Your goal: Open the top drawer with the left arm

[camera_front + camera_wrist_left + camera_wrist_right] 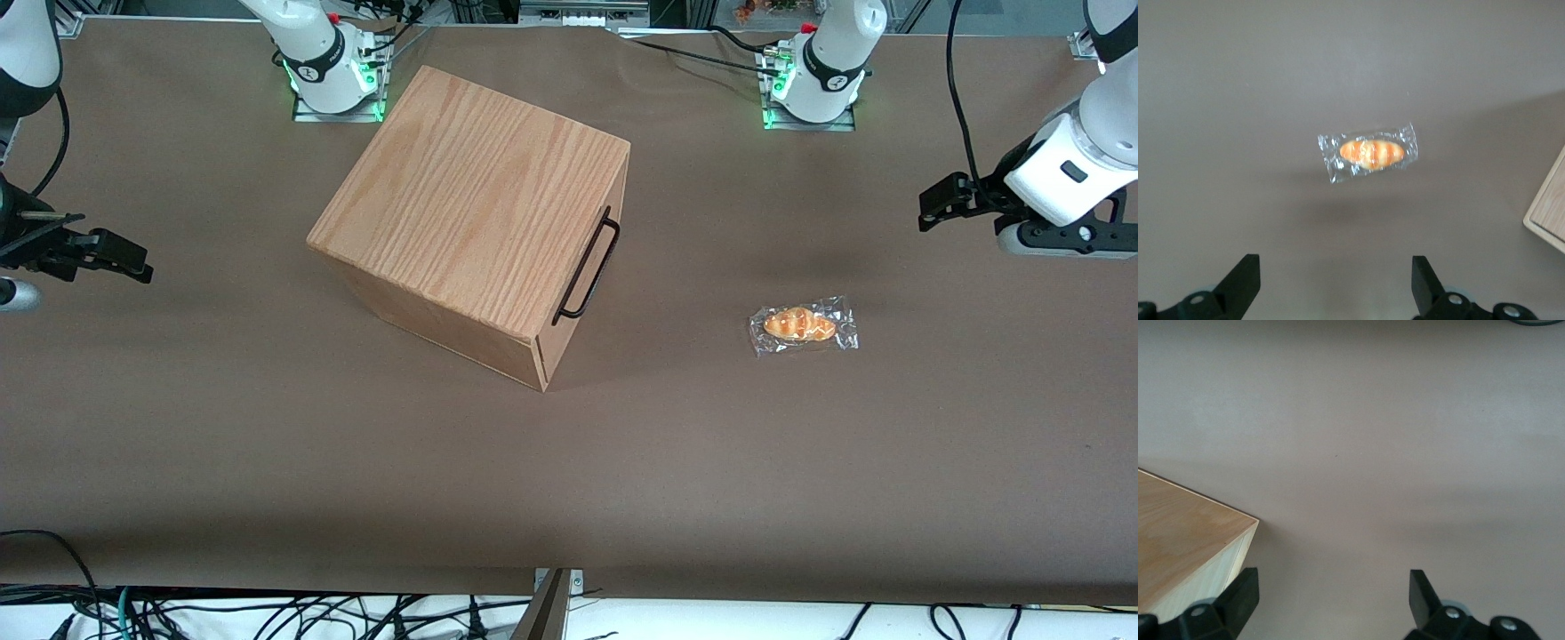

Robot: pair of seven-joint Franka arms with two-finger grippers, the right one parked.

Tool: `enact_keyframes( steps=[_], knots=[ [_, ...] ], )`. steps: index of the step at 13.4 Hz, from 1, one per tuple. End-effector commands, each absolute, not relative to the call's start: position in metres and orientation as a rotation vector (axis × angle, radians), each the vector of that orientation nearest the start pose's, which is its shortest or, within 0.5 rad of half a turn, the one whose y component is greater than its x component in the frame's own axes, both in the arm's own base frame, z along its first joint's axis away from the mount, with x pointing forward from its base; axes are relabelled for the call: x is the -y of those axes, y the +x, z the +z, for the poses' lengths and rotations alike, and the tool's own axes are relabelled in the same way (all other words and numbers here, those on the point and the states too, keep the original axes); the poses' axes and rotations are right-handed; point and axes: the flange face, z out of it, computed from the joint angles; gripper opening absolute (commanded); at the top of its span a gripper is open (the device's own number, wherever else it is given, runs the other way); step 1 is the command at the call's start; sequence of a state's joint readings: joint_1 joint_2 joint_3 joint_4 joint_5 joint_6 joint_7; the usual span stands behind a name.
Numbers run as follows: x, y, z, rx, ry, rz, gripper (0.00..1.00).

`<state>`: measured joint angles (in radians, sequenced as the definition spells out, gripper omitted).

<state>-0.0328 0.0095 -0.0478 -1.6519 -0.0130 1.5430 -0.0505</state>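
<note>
My claw [932, 206] hangs above the table [267, 462] at the working arm's end, clear of every object. Its two fingers [1245, 280] stand wide apart with nothing between them.

My arm [1071, 169] reaches in over the table edge, with a black cable running along it.

The box [471, 222] sits on the table, well apart from my claw, turned at an angle. The drawer [587, 267] is the uppermost part of the face that is turned toward my end of the table. It sits flush with the box, closed. Its handle [589, 269], a thin black wire bar, runs along that face and stands off from the wood. Nothing touches it.

A wrapped bun [803, 325] lies flat on the table between the box and my claw, nearer the front camera than both. My wrist camera looks onto it, with one corner of the box [1548, 213] at the margin.
</note>
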Motion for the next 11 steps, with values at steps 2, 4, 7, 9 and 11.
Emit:
enact_keyframes(
  steps=[2, 4, 7, 9, 11],
  knots=[
    [0.09, 0.549, 0.565, -0.191, -3.184, 0.292, 1.0],
    [0.14, 0.551, 0.553, -0.306, -3.17, 0.32, 1.0],
    [0.225, 0.569, 0.53, -0.473, -3.147, 0.345, 1.0],
    [0.277, 0.574, 0.52, -0.526, -3.145, 0.328, 1.0],
    [0.316, 0.58, 0.511, -0.595, -3.161, 0.269, 1.0]
  ],
)
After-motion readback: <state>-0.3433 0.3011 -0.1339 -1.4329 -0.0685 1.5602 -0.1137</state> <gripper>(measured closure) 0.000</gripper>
